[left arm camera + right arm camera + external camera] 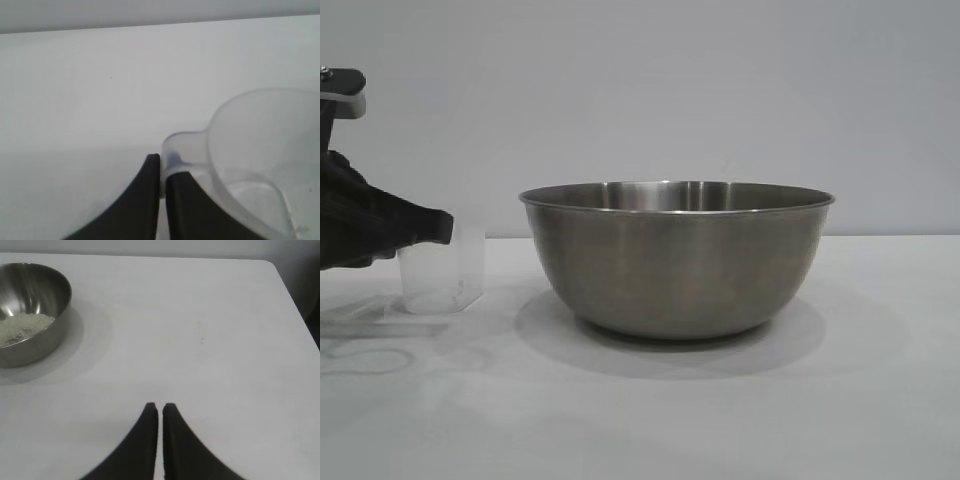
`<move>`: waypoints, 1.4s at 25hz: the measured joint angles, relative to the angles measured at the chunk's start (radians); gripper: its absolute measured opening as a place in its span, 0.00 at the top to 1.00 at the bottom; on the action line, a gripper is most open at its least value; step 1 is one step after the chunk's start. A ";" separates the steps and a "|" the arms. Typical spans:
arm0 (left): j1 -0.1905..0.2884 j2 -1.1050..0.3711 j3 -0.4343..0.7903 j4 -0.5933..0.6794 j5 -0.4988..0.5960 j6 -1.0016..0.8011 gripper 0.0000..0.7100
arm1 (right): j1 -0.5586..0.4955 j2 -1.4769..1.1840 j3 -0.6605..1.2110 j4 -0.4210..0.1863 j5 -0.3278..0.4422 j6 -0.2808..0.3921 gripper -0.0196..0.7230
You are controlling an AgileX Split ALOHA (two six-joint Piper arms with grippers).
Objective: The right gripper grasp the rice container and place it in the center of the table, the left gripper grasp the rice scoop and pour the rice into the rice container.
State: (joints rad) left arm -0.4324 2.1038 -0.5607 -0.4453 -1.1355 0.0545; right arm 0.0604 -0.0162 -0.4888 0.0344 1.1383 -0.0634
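The rice container (675,265), a large steel bowl, stands at the middle of the white table (720,420). Pale rice (22,326) lies in its bottom, and the right wrist view shows the rice container (47,295) off to one side. The rice scoop (442,280), a clear plastic cup, stands upright on the table left of the bowl and looks empty. My left gripper (442,228) reaches in from the left edge. In the left wrist view the left gripper (162,162) is shut on the loop handle of the rice scoop (265,145). My right gripper (160,407) is shut on nothing, high over bare table.
A plain grey wall (640,90) stands behind the table. The table's far corner and edge (280,275) show in the right wrist view, with bare tabletop between the right gripper and the bowl.
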 joint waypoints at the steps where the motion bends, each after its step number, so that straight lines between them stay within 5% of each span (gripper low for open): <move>1: 0.000 0.000 0.000 0.000 0.000 0.000 0.79 | 0.000 0.000 0.000 0.000 0.000 0.000 0.97; 7: 0.000 0.000 0.039 0.002 -0.002 0.000 0.69 | 0.000 0.000 0.000 0.000 0.000 0.000 0.97; 15: 0.000 -0.078 0.150 0.047 -0.002 -0.002 0.71 | 0.000 0.000 0.000 0.000 0.000 0.000 0.97; 16: 0.000 -0.091 0.165 0.066 -0.002 -0.002 0.65 | 0.000 0.000 0.000 0.000 0.000 0.000 0.97; 23: 0.000 -0.171 0.292 0.172 -0.002 -0.002 0.67 | 0.000 0.000 0.000 0.000 0.000 0.000 0.97; 35: 0.000 -0.189 0.369 0.139 -0.008 -0.004 0.67 | 0.000 0.000 0.000 0.000 0.000 0.000 0.97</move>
State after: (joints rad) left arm -0.4324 1.9148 -0.1920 -0.3064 -1.1438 0.0507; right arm 0.0604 -0.0162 -0.4888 0.0344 1.1383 -0.0634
